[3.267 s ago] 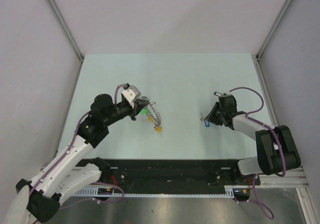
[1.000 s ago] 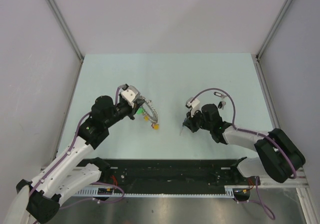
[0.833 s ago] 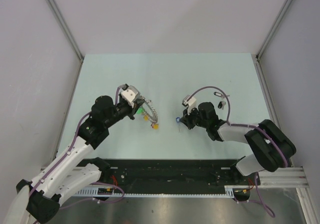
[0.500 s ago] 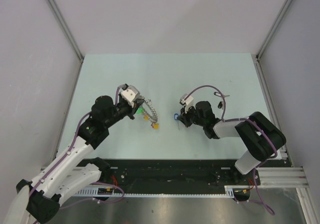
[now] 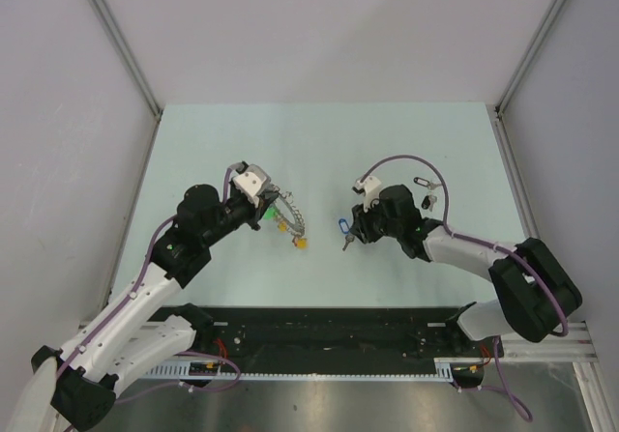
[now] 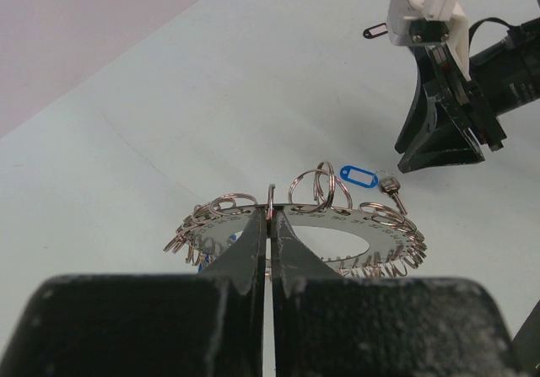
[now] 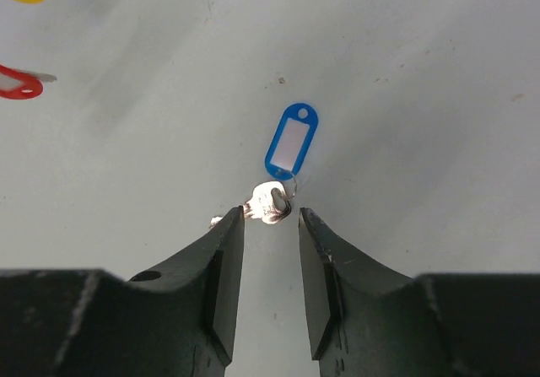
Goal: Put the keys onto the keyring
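Top camera looked down on the whole table (image 5: 193, 152), left wrist camera faced low across it, right wrist camera sat close above the blue-tagged key (image 7: 291, 145), visible in all three

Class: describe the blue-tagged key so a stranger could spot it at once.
On the pale table, look near the middle, at the tips of the right gripper. The key lies there. Its blue tag sets it apart from the black-tagged keys farther right.
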